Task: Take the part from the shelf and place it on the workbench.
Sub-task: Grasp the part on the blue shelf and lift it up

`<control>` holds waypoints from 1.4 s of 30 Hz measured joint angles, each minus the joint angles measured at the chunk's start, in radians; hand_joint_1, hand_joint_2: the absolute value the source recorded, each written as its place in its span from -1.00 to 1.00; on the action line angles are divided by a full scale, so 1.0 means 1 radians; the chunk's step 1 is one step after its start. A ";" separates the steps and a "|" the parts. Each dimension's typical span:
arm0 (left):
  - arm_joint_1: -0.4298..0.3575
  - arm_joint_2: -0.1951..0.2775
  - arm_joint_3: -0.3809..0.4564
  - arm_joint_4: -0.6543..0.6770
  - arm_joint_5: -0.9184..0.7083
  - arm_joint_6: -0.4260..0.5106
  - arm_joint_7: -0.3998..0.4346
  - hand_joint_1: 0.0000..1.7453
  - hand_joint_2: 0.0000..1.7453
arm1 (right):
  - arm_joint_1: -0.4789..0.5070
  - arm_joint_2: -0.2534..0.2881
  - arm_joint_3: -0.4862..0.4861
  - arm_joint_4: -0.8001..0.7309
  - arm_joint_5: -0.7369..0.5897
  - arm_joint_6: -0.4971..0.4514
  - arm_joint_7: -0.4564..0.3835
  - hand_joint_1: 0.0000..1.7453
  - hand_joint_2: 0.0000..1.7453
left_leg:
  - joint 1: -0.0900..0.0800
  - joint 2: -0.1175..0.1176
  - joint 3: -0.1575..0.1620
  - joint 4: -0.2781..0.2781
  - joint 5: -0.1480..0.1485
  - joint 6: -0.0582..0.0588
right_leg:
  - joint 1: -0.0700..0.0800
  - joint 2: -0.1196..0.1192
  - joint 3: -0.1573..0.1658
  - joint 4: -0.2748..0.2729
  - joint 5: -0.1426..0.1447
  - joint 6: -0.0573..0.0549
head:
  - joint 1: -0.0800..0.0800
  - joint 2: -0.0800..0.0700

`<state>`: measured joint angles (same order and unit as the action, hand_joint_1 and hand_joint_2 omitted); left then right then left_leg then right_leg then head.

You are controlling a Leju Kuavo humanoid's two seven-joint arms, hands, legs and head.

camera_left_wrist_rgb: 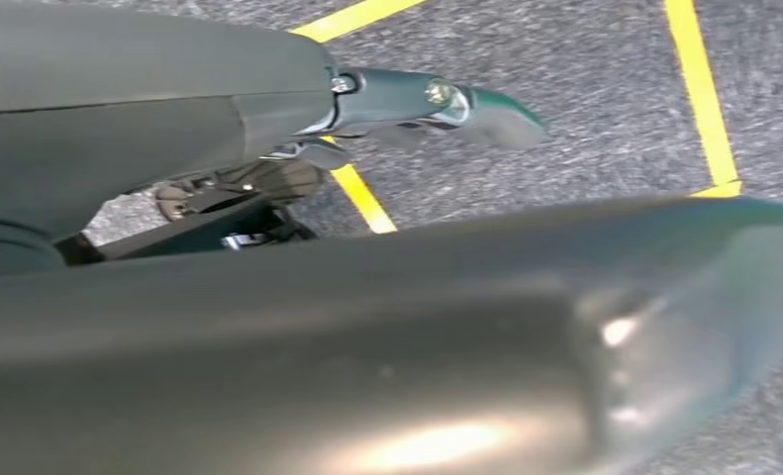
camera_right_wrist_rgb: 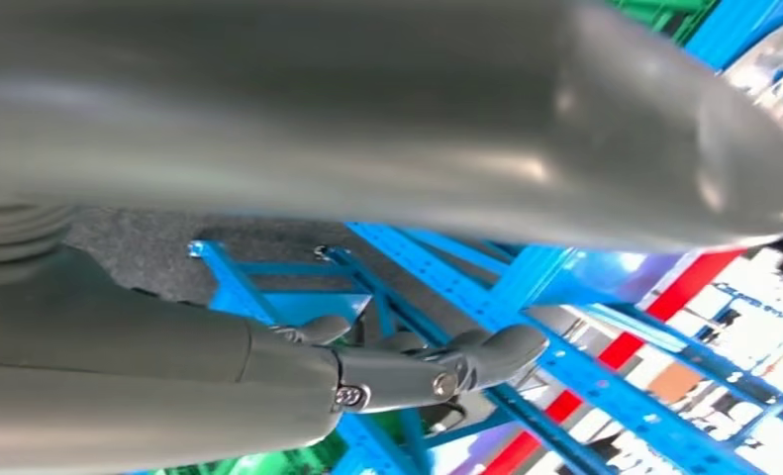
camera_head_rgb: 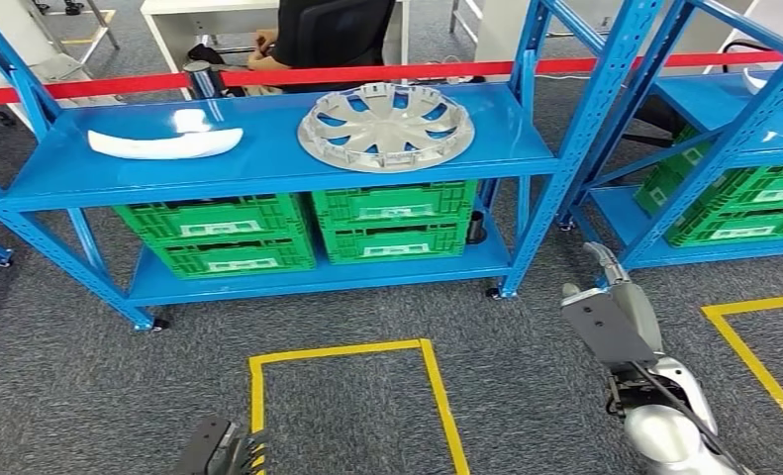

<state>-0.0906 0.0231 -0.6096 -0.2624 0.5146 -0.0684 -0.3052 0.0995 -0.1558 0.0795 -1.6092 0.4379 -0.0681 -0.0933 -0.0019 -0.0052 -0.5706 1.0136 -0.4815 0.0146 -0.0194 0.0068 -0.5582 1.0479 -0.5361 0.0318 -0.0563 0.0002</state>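
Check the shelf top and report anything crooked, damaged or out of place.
Nothing stands out. The silver wheel cover lies flat on the blue shelf, right at its front edge, and the white curved part lies flat beside it, apart from it. The green crates below sit squarely stacked. No damage is visible from here.

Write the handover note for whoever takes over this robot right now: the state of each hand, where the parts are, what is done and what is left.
Left hand: low over the carpet by the yellow floor marking, holding nothing, fingers apart.
Right hand: raised in front of the blue shelf, holding nothing; its fingers are loosely curled in the right wrist view.
Parts: the silver wheel cover and the white curved part both lie on the shelf's top level, apart from each other. Green crates sit on the level below.
Done: nothing picked yet.
Left: reach to the shelf, take the part, carry it to the workbench.
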 joint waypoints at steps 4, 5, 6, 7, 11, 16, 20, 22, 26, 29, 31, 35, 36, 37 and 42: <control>-0.001 -0.001 0.000 -0.002 0.000 0.000 0.000 -1.00 -1.00 | -0.004 -0.006 -0.003 0.000 0.000 0.003 0.004 -1.00 -1.00 | 0.000 0.004 0.008 -0.006 -0.004 0.015 | 0.001 -0.002 -0.125 0.224 -0.093 0.008 | 0.002 0.000; -0.001 -0.001 0.000 -0.002 -0.001 0.000 0.000 -1.00 -1.00 | -0.004 -0.007 -0.003 0.000 -0.001 0.005 0.006 -1.00 -1.00 | -0.001 0.004 0.010 -0.005 -0.006 0.016 | 0.001 -0.002 -0.146 0.253 -0.091 0.009 | 0.002 0.000; -0.001 -0.001 0.000 -0.002 -0.002 0.000 0.000 -1.00 -1.00 | -0.004 -0.008 -0.003 0.000 -0.002 0.009 0.010 -1.00 -1.00 | 0.000 0.004 0.013 -0.005 -0.009 0.015 | 0.001 -0.002 -0.149 0.244 -0.069 0.010 | 0.002 0.000; -0.001 -0.002 0.000 -0.002 -0.003 0.000 0.000 -1.00 -1.00 | -0.005 -0.009 -0.003 0.000 -0.004 0.013 0.014 -1.00 -1.00 | 0.000 0.003 0.018 -0.004 -0.013 0.013 | 0.000 -0.002 -0.132 0.197 -0.031 0.010 | 0.002 0.000; -0.004 -0.003 0.000 -0.004 -0.010 0.000 0.002 -1.00 -1.00 | -0.009 -0.013 -0.003 -0.001 -0.014 0.020 0.028 -1.00 -1.00 | -0.004 0.000 0.027 0.010 -0.035 -0.006 | 0.000 -0.003 -0.044 -0.004 0.053 -0.002 | 0.001 0.000; -0.011 -0.004 0.000 -0.006 -0.015 0.000 0.006 -1.00 -1.00 | -0.011 -0.016 -0.003 -0.008 -0.023 0.022 0.038 -1.00 1.00 | -0.001 0.001 0.015 0.046 -0.064 -0.034 | -0.002 -0.001 -0.034 -0.012 0.044 -0.035 | -0.001 0.000; -0.019 -0.005 0.000 -0.008 -0.015 0.002 0.017 -1.00 -1.00 | -0.010 -0.017 -0.003 -0.015 -0.032 0.033 0.042 -1.00 1.00 | 0.004 0.001 -0.110 0.276 -0.149 -0.046 | -0.003 -0.003 -0.022 -0.013 0.034 -0.044 | -0.002 0.000; -0.019 -0.005 0.000 -0.009 -0.017 0.002 0.022 -1.00 -1.00 | -0.008 -0.017 -0.003 -0.015 -0.033 0.036 0.043 -1.00 1.00 | 0.004 0.001 -0.117 0.261 -0.107 -0.042 | -0.003 0.000 -0.014 -0.013 0.028 -0.043 | -0.002 0.000; -0.024 -0.004 0.000 -0.012 -0.024 0.001 0.026 -1.00 -1.00 | -0.001 -0.018 -0.003 -0.017 -0.037 0.036 0.044 -1.00 1.00 | -0.002 0.000 -0.024 0.037 0.004 -0.023 | 0.000 0.003 0.004 -0.013 0.013 -0.028 | -0.002 0.000; -0.025 -0.003 0.000 -0.013 -0.032 -0.002 0.029 -1.00 -1.00 | 0.014 -0.019 -0.003 -0.020 -0.045 0.035 0.043 -1.00 1.00 | -0.003 -0.001 -0.014 0.012 0.001 -0.012 | 0.000 0.003 0.007 -0.019 0.011 -0.010 | -0.002 0.000; -0.025 -0.001 0.000 -0.013 -0.036 -0.003 0.031 -1.00 -1.00 | 0.021 -0.023 -0.004 -0.023 -0.051 0.033 0.040 -1.00 1.00 | 0.001 -0.001 -0.006 0.000 0.003 0.000 | 0.000 0.001 -0.004 0.010 -0.009 0.000 | -0.002 0.000; -0.026 -0.002 0.000 -0.012 -0.038 -0.005 0.035 -1.00 -1.00 | 0.035 -0.029 -0.004 -0.024 -0.058 0.031 0.036 -1.00 1.00 | 0.000 0.002 0.004 -0.005 -0.003 0.014 | 0.001 -0.001 -0.131 0.235 -0.097 0.008 | -0.001 0.000; -0.025 -0.003 0.000 -0.012 -0.038 -0.004 0.037 -1.00 -1.00 | 0.039 -0.029 -0.004 -0.024 -0.059 0.031 0.035 -1.00 1.00 | 0.000 0.002 0.006 -0.004 -0.006 0.014 | 0.001 -0.001 -0.148 0.254 -0.088 0.009 | -0.001 0.000; -0.025 -0.003 0.000 -0.012 -0.039 -0.004 0.039 -1.00 -1.00 | 0.042 -0.030 -0.004 -0.024 -0.061 0.029 0.033 -1.00 1.00 | 0.001 0.002 0.011 -0.003 -0.010 0.013 | 0.000 -0.001 -0.146 0.233 -0.060 0.010 | -0.001 0.000; -0.025 -0.004 -0.001 -0.012 -0.047 0.000 0.041 -1.00 -1.00 | 0.058 -0.035 -0.006 -0.030 -0.069 0.015 0.020 -1.00 1.00 | -0.003 -0.002 0.025 0.013 -0.037 -0.010 | 0.000 -0.002 -0.045 0.000 0.048 -0.005 | -0.002 0.000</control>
<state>-0.1157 0.0187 -0.6103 -0.2747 0.4674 -0.0688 -0.2637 0.1570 -0.1911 0.0740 -1.6395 0.3691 -0.0534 -0.0732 -0.0052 -0.0074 -0.5456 1.0262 -0.5185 0.0047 -0.0194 0.0053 -0.6037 1.0479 -0.4886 0.0269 -0.0580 0.0002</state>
